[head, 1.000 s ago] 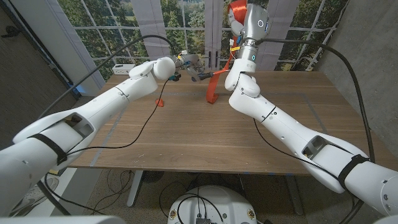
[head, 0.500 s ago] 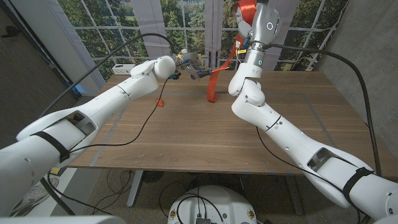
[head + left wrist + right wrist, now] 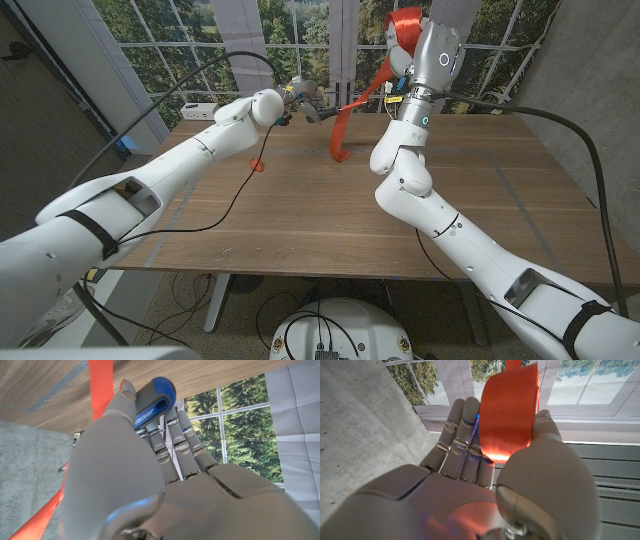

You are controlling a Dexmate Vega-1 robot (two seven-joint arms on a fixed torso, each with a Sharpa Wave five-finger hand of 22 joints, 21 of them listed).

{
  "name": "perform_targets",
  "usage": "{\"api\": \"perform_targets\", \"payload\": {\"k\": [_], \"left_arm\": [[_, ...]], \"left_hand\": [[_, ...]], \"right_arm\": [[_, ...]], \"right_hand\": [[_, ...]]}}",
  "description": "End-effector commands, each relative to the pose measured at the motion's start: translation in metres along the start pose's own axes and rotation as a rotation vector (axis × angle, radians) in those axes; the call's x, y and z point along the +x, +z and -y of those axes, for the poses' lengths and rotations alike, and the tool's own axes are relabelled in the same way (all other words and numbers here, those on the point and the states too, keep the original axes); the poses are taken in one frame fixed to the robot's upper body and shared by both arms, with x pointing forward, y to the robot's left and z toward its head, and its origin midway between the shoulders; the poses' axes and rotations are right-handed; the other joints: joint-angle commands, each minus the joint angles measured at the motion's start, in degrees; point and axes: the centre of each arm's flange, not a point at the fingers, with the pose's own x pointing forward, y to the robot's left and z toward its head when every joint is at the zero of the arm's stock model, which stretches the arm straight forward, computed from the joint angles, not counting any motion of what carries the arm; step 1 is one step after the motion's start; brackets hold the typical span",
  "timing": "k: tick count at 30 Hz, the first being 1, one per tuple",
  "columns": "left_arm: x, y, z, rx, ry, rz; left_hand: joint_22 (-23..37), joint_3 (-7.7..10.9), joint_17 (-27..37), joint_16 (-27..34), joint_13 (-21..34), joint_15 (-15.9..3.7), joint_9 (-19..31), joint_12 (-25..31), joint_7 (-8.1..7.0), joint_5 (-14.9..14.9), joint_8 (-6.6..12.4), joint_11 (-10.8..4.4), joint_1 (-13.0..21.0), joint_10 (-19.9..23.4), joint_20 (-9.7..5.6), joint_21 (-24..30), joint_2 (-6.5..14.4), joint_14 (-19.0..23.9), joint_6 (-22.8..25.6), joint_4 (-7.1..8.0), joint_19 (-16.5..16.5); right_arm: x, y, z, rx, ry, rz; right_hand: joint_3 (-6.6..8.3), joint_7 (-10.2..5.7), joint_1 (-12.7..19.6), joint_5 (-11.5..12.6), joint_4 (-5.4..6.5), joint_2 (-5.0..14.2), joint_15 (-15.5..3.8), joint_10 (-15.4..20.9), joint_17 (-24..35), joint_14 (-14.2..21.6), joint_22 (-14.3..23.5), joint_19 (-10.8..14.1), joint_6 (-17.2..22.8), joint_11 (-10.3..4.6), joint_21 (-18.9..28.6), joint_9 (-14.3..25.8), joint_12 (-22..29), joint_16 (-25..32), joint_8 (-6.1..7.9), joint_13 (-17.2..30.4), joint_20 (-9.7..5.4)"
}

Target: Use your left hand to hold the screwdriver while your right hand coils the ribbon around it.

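Over the table's far side my left hand (image 3: 297,100) grips the screwdriver (image 3: 318,113), which points toward the right arm. Its blue and grey handle (image 3: 155,397) sits in the curled fingers of that hand (image 3: 150,475). The red ribbon (image 3: 340,130) runs from the screwdriver up to my right hand (image 3: 400,50), raised high near the window. A loose tail hangs down to the wooden table (image 3: 330,220). The ribbon (image 3: 510,410) is held between thumb and fingers of the right hand (image 3: 485,490). Another stretch of ribbon (image 3: 100,385) passes beside the left hand.
A small red object (image 3: 258,165) lies on the table below the left arm, with a black cable (image 3: 230,205) trailing past it. A white power strip (image 3: 200,110) sits at the far left edge. Windows stand close behind the table.
My right hand has moved right, drawing the ribbon sideways from the screwdriver; the hanging tail has lifted a little. The left hand has barely moved.
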Motion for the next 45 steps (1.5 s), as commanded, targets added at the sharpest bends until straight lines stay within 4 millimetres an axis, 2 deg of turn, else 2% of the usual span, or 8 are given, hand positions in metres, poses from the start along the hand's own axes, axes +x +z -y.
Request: {"api": "perform_targets", "payload": {"k": [1, 19, 23, 26, 35, 41, 45], "left_arm": [[0.005, 0.003, 0.002, -0.03, 0.045, -0.004], [0.011, 0.003, 0.001, -0.062, 0.073, 0.008], [0.012, 0.005, 0.001, -0.053, 0.066, 0.018], [0.013, 0.006, 0.002, -0.062, 0.06, 0.023], [0.007, 0.005, 0.0, -0.066, 0.07, 0.029], [0.003, 0.002, -0.002, -0.063, 0.08, 0.007], [0.003, 0.003, -0.002, -0.064, 0.07, 0.018]], "left_hand": [[0.09, 0.53, 17.96, 0.01, 2.69, -15.0, 0.22, 0.1, 0.07, 0.45, 0.06, -1.95, 8.2, 2.0, -0.23, 0.32, 8.06, 9.67, 4.76, 0.27, -0.36], [0.03, 0.63, 17.99, -0.35, 2.93, -15.0, 0.33, -0.13, 0.4, 0.51, -0.1, -1.61, 8.35, 2.0, -0.07, 0.64, 8.05, 9.85, 4.66, 0.28, -0.49], [0.03, 0.66, 18.03, -0.36, 2.91, -14.99, 0.36, -0.19, 0.46, 0.52, -0.15, -1.6, 8.38, 2.04, -0.07, 0.69, 8.09, 9.94, 4.59, 0.29, -0.52], [0.02, 0.69, 18.04, -0.44, 3.0, -14.99, 0.38, -0.22, 0.48, 0.52, -0.19, -1.63, 8.41, 2.0, -0.06, 0.75, 8.12, 9.93, 4.54, 0.3, -0.54], [0.0, 0.74, 18.1, -0.62, 3.05, -15.0, 0.43, -0.36, 0.54, 0.52, -0.31, -1.61, 8.45, 1.96, -0.05, 0.85, 8.13, 9.92, 4.38, 0.31, -0.67], [-0.01, 0.76, 18.22, -0.66, 3.05, -15.0, 0.47, -0.44, 0.72, 0.52, -0.27, -1.59, 8.5, 2.0, -0.09, 0.92, 8.11, 9.96, 4.56, 0.29, -0.76], [-0.01, 0.78, 18.31, -0.71, 3.16, -14.99, 0.49, -0.45, 0.57, 0.51, -0.34, -1.5, 8.52, 1.98, -0.03, 1.0, 8.11, 9.96, 4.46, 0.31, -0.75]], "right_arm": [[-0.033, 0.002, 0.018, -0.003, 0.003, 0.004], [-0.095, -0.003, 0.016, 0.02, 0.164, -0.028], [-0.105, -0.001, 0.016, 0.027, 0.189, -0.022], [-0.103, 0.0, 0.017, -0.002, 0.194, -0.013], [-0.088, -0.033, 0.009, -0.011, 0.192, -0.137], [-0.092, -0.061, 0.013, -0.069, 0.17, -0.226], [-0.096, -0.082, 0.006, -0.115, 0.22, -0.301]], "right_hand": [[0.16, 0.3, 13.3, -0.06, -0.16, 12.68, -5.24, 2.13, 0.38, 2.42, 0.12, -0.04, 0.62, -1.28, 0.3, 0.37, 0.21, 0.47, 0.0, 17.49, -1.5], [0.47, 0.75, 13.65, -0.01, -0.3, 12.81, -5.2, 2.13, 1.02, 2.22, 0.09, -0.1, 0.94, -1.07, 0.48, 0.94, 0.19, 0.97, -0.34, 17.85, -1.37], [0.45, 0.79, 13.61, -0.01, -0.28, 12.75, -5.24, 2.19, 0.85, 2.11, 0.09, -0.19, 1.11, -1.0, 0.48, 1.01, 0.26, 0.83, -0.37, 18.01, -1.37], [0.61, 0.95, 13.78, 0.06, -0.35, 12.84, -5.21, 2.22, 1.34, 2.3, 0.08, -0.13, 1.14, -1.0, 0.53, 1.13, 0.37, 1.15, -0.41, 18.26, -1.28], [0.6, 0.72, 13.61, 0.08, -0.2, 12.76, -5.23, 2.47, 1.29, 2.0, 0.07, -0.09, 1.39, -1.21, 0.59, 1.18, 0.26, 0.93, -0.55, 18.12, -1.33], [0.59, 0.63, 13.54, 0.09, -0.16, 12.69, -5.28, 2.52, 1.39, 2.21, 0.07, -0.01, 1.55, -1.31, 0.64, 1.13, 0.23, 1.02, -0.66, 18.17, -1.36], [0.56, 0.45, 13.46, 0.09, -0.1, 12.67, -5.25, 2.57, 1.35, 2.39, 0.06, 0.14, 1.63, -1.39, 0.7, 1.1, 0.18, 1.04, -0.72, 18.15, -1.32]]}}
